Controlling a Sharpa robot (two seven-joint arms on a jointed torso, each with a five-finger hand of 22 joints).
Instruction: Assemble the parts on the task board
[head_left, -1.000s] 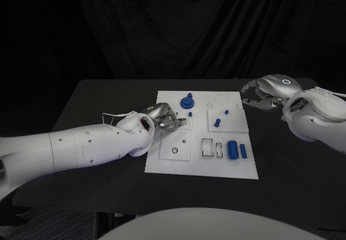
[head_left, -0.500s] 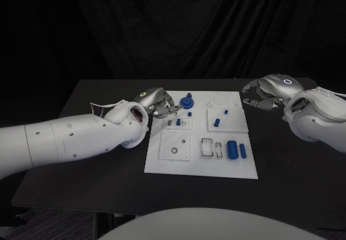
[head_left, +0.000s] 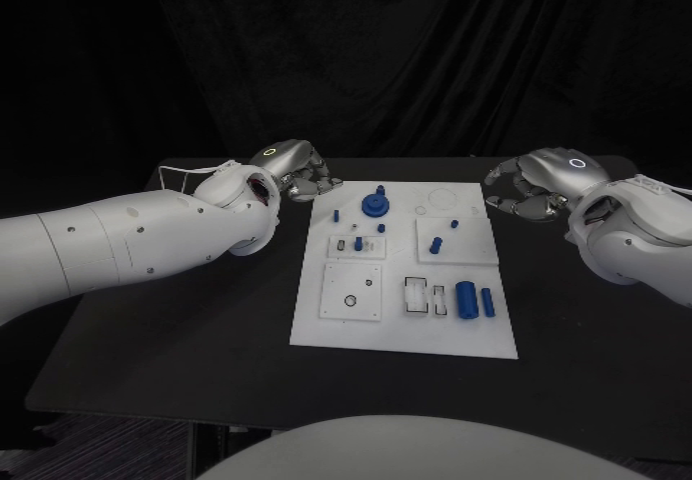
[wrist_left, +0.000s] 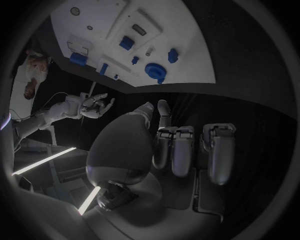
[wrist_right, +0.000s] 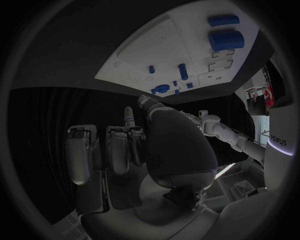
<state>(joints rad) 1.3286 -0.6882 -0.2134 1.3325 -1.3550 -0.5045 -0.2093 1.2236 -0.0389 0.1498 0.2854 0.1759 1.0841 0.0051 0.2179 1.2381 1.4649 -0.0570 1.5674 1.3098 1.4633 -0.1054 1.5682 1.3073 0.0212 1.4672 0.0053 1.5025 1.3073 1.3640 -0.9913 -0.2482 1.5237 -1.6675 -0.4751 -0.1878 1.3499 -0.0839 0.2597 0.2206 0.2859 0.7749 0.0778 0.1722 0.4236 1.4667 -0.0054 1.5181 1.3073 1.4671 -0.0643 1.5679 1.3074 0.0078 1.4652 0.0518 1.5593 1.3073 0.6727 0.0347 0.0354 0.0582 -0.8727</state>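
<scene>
Since a second ago the left hand (head_left: 296, 167) has drawn back off the task board (head_left: 404, 330) and now sits over the black table (head_left: 188, 330) just beyond the board's far left corner, fingers loosely curled and holding nothing; where it hovered, a small blue part (head_left: 358, 243) now stands in the left-hand plate. The right hand (head_left: 537, 185) is in the same spot as before, off the board's far right corner, its fingers partly curled with gaps between them and nothing in its grasp.

Nearest on the board, the large blue cylinder (head_left: 466, 299) and the slimmer blue cylinder (head_left: 488, 302) lie side by side just right of two rectangular slots (head_left: 426, 295). To their left is a square plate with a small black ring (head_left: 349, 300). Farther on, a short blue peg (head_left: 433, 244) rests on the right-hand plate, with a blue stud (head_left: 453, 224) beyond it. At the far end the blue round gear-like part (head_left: 375, 206) lies flat, near the left hand but apart from it.
</scene>
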